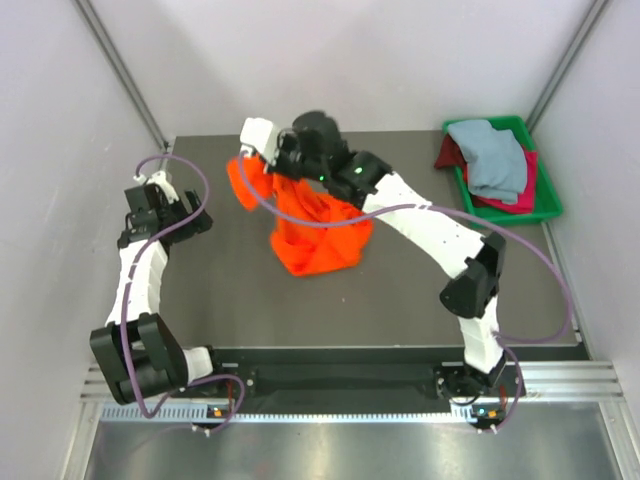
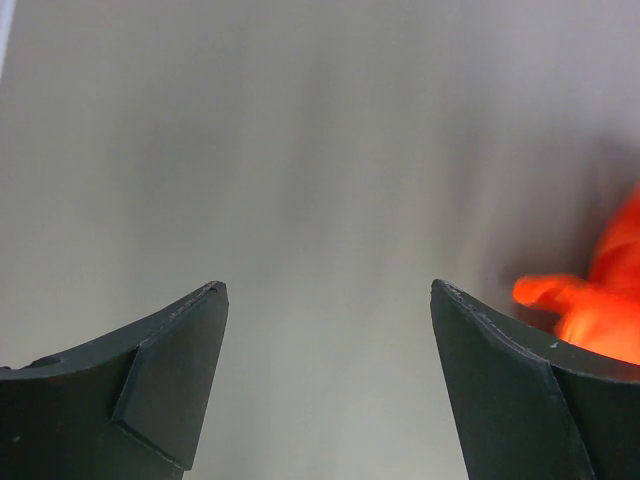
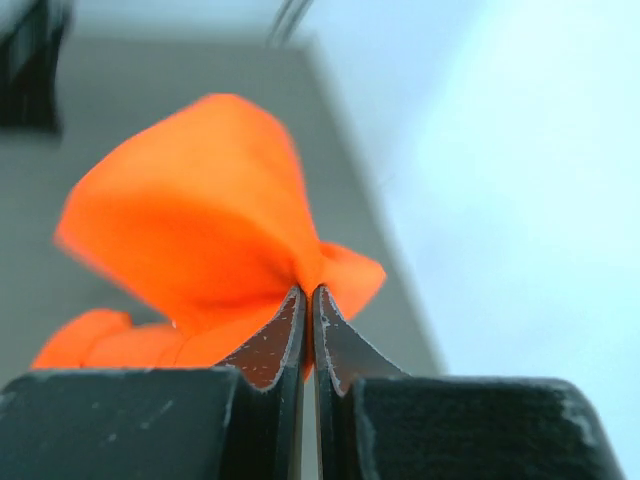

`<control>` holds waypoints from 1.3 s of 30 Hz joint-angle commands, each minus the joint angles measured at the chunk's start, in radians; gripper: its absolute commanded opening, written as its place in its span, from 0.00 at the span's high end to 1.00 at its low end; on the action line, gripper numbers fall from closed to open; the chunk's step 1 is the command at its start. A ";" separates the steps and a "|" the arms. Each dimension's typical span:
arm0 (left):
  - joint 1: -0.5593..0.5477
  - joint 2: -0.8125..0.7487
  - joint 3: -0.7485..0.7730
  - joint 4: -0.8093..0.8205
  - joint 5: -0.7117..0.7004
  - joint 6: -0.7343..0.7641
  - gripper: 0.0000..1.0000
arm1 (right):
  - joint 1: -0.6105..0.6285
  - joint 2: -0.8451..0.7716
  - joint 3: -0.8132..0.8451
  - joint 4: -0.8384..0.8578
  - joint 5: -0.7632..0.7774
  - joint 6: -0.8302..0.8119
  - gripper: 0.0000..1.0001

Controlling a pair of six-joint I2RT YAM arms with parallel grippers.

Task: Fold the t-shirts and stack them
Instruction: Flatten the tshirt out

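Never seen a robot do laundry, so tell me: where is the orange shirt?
In the top view the orange t-shirt lies bunched mid-table, one edge pinched in the right gripper; the green tray sits to its right.

The orange shirt [image 1: 315,235], crumpled, hangs pinched in the right gripper [image 3: 309,292], its bulk heaped below. The grey shirt [image 1: 495,155] lies atop red shirts [image 1: 515,198], well to that gripper's right.

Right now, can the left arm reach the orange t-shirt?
Probably yes. The left end effector is open, with only bare table between it and the orange t-shirt, which the right end effector grips.
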 commanded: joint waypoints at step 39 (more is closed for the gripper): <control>-0.198 0.100 0.016 -0.166 0.267 0.224 0.17 | -0.298 0.092 -0.185 0.106 -0.211 0.320 0.15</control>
